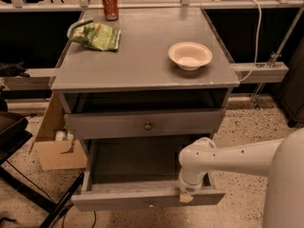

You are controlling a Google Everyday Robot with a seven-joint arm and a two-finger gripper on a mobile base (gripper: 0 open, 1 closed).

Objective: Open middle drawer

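The middle drawer (118, 199) is pulled well out of the grey cabinet. Its low front panel with a small round knob (151, 204) faces me, and its dark grey inside (135, 158) looks empty. My gripper (185, 196) points down at the right part of the drawer's front rim, at the end of my white arm (237, 156) that reaches in from the right. The gripper's tip is at the rim, to the right of the knob.
Above it, another drawer front with a knob (148, 126) stands slightly out under the tabletop. On the tabletop (142, 65) are a white bowl (190, 55), a green chip bag (97, 34) and a red can (110, 4). A cardboard box (57, 148) and black frame (14, 137) stand left.
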